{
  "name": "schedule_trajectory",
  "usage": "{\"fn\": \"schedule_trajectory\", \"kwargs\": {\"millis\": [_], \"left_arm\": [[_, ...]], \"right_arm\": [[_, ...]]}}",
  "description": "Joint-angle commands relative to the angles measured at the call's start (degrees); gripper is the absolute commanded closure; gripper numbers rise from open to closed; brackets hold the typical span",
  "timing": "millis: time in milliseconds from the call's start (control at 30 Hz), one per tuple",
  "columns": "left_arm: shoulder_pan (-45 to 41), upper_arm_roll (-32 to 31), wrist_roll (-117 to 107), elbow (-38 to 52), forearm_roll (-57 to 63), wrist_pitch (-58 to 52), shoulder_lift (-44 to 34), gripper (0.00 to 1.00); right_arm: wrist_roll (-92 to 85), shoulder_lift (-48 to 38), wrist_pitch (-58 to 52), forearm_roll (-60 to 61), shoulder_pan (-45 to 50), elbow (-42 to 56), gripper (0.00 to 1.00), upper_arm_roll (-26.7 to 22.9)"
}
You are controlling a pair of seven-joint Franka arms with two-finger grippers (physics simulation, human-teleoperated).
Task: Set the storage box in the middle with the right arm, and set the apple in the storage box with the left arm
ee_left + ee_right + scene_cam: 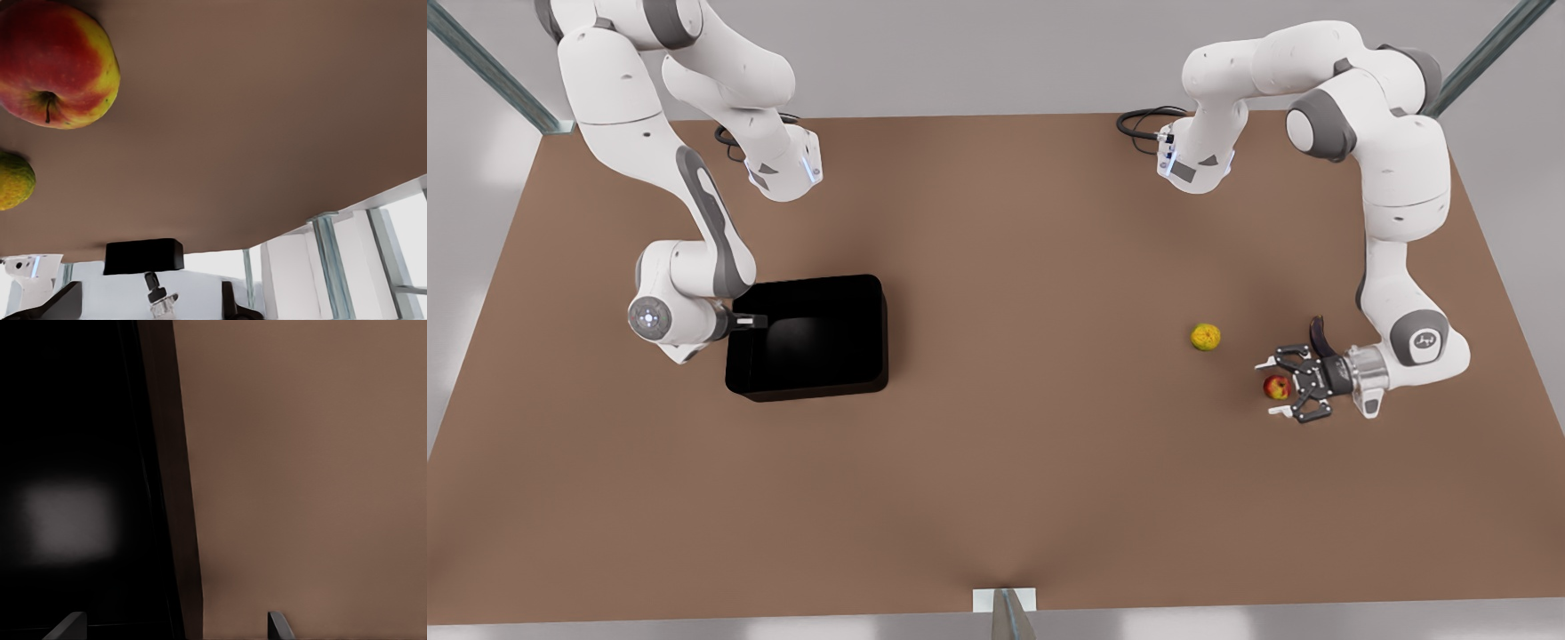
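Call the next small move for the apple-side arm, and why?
Probably move the left gripper to the apple: its open fingers don't yet sit either side of the fruit on the table. The right gripper is at the storage box wall, off-centre.

red-and-yellow apple close on the brown table, yellow-green fruit just beside it, black storage box far across
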Motion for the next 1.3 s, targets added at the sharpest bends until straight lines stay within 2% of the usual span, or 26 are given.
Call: {"fn": "schedule_trajectory", "kwargs": {"millis": [0, 33, 67, 133, 233, 333, 400, 500, 867, 967, 1067, 1100, 1267], "left_arm": [[-0.01, 0.34, 0.01, -0.02, 4.62, -0.24, 0.0, 0.0], [-0.01, 0.7, 0.27, 0.33, 5.15, 0.63, 0.26, 0.0], [-0.01, 0.87, 0.18, 0.95, 5.68, 0.81, 0.79, 0.0], [1.4, 1.31, -1.13, 6.05, 5.59, 1.34, 3.6, 0.0], [2.1, 1.4, -0.34, 4.91, 5.59, 0.64, 4.57, 0.0], [2.1, 1.58, 0.36, 2.71, 5.77, -2.27, 4.04, 0.0], [2.1, 1.58, 0.89, 2.88, 5.77, 1.42, 4.92, 0.0], [2.1, 1.58, 0.89, 3.06, 5.33, 3.8, 5.62, 0.0], [2.19, 1.14, 1.5, 2.62, 5.06, 6.17, 7.29, 0.0], [2.54, 1.14, 1.5, 2.88, 4.98, 6.52, 7.73, 0.04], [2.54, 1.14, 1.24, 2.97, 4.98, 6.52, 7.82, 0.27], [2.63, 1.14, 1.33, 2.97, 4.97, 6.52, 7.82, 0.3], [2.98, 1.14, 1.5, 3.24, 4.97, 6.7, 8.52, 0.3]], "right_arm": [[0.0, 0.01, 0.0, 0.0, 0.0, 0.0, 0.25, 0.0], [0.0, 0.1, -0.18, -0.09, 0.0, 0.0, 0.43, 0.0], [-0.09, 0.36, -0.36, -0.17, 0.0, 0.09, 0.54, 0.0], [-0.18, 0.45, -0.36, -0.35, 0.0, 0.18, 0.58, 0.0], [-0.44, 0.98, -0.44, -0.44, 0.0, 0.27, 0.63, 0.0], [-0.53, 1.24, -0.53, -0.7, -0.09, 0.27, 0.64, 0.0], [-0.53, 1.77, -0.8, -1.32, -0.09, 0.36, 0.72, 0.0], [-0.7, 1.77, -1.06, -1.49, 0.0, 0.44, 0.78, 0.0], [-0.79, 1.51, -1.59, -1.58, 0.88, 1.67, 0.79, 0.09], [-0.97, 1.33, -1.59, -1.58, 2.2, 3.08, 0.79, 0.35], [-1.93, 1.07, -2.73, -1.67, 5.01, 6.42, 0.79, 0.53], [-2.02, 1.15, -3.78, -1.67, 6.41, 8.44, 0.79, 0.53], [-1.93, 2.91, -3.17, -1.23, 11.08, 13.27, 0.79, 2.46]]}}
